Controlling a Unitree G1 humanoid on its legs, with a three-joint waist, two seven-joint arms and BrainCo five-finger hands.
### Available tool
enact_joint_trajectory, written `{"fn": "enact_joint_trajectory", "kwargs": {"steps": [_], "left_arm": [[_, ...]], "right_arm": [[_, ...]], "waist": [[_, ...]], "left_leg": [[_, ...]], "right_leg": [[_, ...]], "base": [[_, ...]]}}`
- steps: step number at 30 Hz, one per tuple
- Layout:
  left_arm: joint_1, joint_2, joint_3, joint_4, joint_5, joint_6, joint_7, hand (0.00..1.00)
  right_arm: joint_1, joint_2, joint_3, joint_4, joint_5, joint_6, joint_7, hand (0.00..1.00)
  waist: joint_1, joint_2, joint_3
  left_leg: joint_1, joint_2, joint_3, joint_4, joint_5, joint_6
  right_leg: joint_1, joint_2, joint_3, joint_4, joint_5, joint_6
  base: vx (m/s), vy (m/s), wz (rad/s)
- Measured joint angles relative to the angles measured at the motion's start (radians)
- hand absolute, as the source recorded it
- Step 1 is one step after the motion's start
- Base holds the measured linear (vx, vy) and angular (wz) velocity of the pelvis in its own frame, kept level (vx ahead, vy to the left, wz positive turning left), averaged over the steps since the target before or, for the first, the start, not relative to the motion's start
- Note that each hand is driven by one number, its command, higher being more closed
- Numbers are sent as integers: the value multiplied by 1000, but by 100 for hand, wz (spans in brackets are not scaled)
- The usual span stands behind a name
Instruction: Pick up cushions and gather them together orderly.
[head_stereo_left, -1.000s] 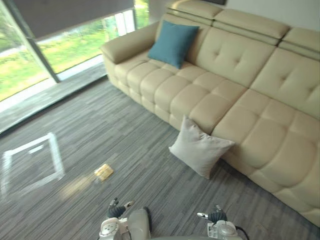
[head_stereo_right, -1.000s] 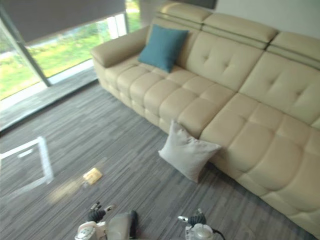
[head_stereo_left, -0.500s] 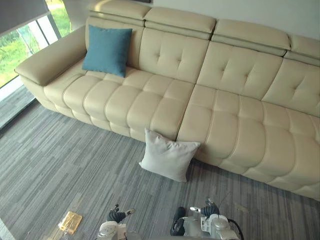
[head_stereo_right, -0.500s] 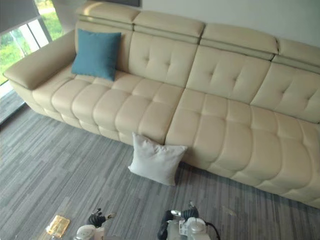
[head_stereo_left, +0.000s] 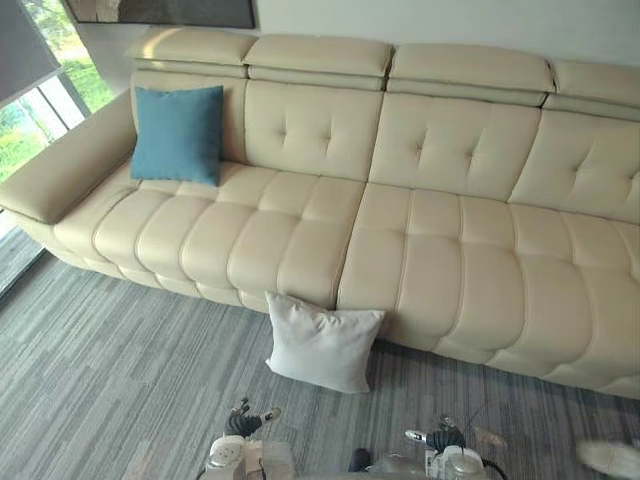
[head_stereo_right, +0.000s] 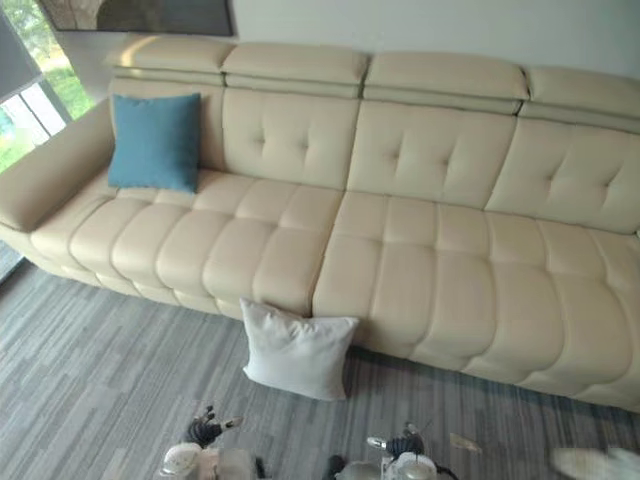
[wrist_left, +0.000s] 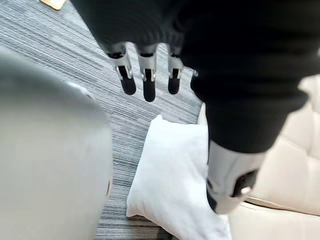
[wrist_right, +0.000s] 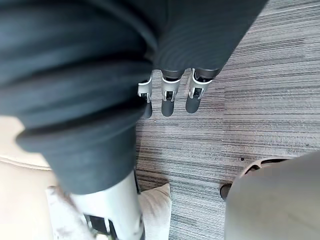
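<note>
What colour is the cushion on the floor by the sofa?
The floor cushion is off-white, clearest in the left eye view.

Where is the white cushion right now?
In the left eye view the white cushion stands on the grey carpet at lower centre, leaning against the front of the beige sofa; the blue cushion is apart, at its left end.
</note>
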Motion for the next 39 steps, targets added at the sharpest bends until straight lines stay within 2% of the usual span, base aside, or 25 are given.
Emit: {"fn": "enact_joint_trajectory", "kwargs": {"steps": [4,6,9,11,18,21,23,25,28,30,34,38,39], "left_arm": [[-7,37,0,10,1,1,-2,0],[-12,44,-2,24,2,4,-3,0],[-6,43,-9,43,3,5,-3,0],[-4,47,-31,47,3,5,-4,0],[0,39,-34,51,-10,3,6,0],[0,42,-22,46,-31,2,21,0],[-6,46,-20,38,-46,0,38,0],[-57,40,7,21,-69,1,52,0],[-134,51,11,-15,-109,0,84,0],[-174,50,12,-53,-138,0,99,0],[-246,68,25,-137,-167,-4,124,0],[-328,77,57,-175,-193,-5,138,0],[-357,76,58,-188,-195,-5,147,0]], "right_arm": [[13,43,-2,-11,-2,-1,-1,0],[26,47,-2,-11,-7,-1,-1,0],[36,45,-2,-10,-13,-3,0,0],[37,46,-9,-10,-12,-6,-1,0],[36,44,-11,5,3,-15,-11,0],[22,41,-11,6,22,-14,-21,0],[5,38,-9,0,26,-15,-33,0],[-42,27,-5,-17,43,-17,-52,0],[-116,24,3,-44,74,-18,-71,0],[-147,13,19,-88,104,-23,-88,0],[-224,5,33,-139,141,-32,-108,0],[-314,8,37,-153,161,-32,-134,0],[-348,11,37,-176,172,-35,-141,0]], "waist": [[-4,-61,-31],[-4,-72,-35],[-4,-67,-47],[-6,-63,-50],[-6,-53,-56],[-1,-60,-43],[-1,-60,-31],[2,-42,40],[10,-58,122],[21,-58,150],[23,-57,196],[23,-62,236],[23,-63,256]], "left_leg": [[32,-42,67,-30,-21,26],[68,-61,77,-63,-21,28],[142,-79,100,-135,-16,36],[152,-80,100,-167,-6,45],[189,-87,87,-277,57,36],[164,-86,88,-275,66,38],[97,-78,87,-218,52,43],[-47,-43,66,-45,-3,51],[-232,-30,46,144,-61,63],[-336,-30,41,246,-95,63],[-488,-29,11,362,-107,70],[-620,-23,-8,427,-100,71],[-666,-23,-11,444,-88,80]], "right_leg": [[14,-52,34,-25,-3,32],[42,-68,33,-56,6,48],[77,-79,35,-74,7,49],[77,-77,34,-84,7,50],[78,-70,26,-105,10,45],[47,-71,25,-89,13,41],[-8,-71,24,-47,13,41],[-118,-62,15,68,8,43],[-291,-84,2,262,-67,37],[-396,-105,-1,369,-114,27],[-537,-125,-16,497,-154,26],[-661,-137,-34,579,-165,8],[-709,-142,-37,607,-165,3]], "base": [[264,196,-33],[196,124,-10],[100,45,-15],[55,-30,-6],[-12,-51,4],[-81,-12,3],[-129,2,0],[-209,34,8],[-308,53,10],[-232,44,4],[-198,13,15],[-122,-14,12],[-73,-13,6]]}}
